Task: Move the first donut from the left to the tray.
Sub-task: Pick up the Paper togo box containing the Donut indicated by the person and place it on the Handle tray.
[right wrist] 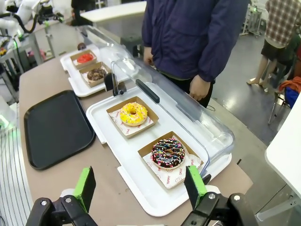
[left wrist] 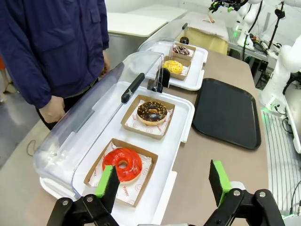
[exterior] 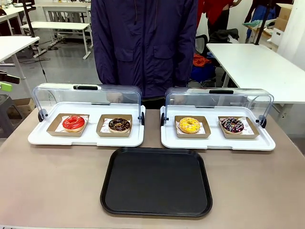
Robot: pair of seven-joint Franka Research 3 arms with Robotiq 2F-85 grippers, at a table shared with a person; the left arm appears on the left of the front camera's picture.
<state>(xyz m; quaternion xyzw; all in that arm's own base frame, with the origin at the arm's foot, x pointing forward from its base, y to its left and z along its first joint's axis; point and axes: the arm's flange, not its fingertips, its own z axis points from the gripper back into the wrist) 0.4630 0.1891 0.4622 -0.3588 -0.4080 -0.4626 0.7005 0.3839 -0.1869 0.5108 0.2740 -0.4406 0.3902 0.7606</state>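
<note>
On the table (exterior: 47, 181), first donut (exterior: 73, 122) sits boxed (left gripper (left wrist: 162, 179) and right gripper (right wrist: 140, 182) agape).

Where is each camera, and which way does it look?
Front view: robot's side, facing across the tray at the person.
Left wrist view: from the robot's left, over the open left gripper, at the red donut.
Right wrist view: from the robot's right, over the open right gripper, at the sprinkled donut.
Both wrist views share the tray and the person.
</note>
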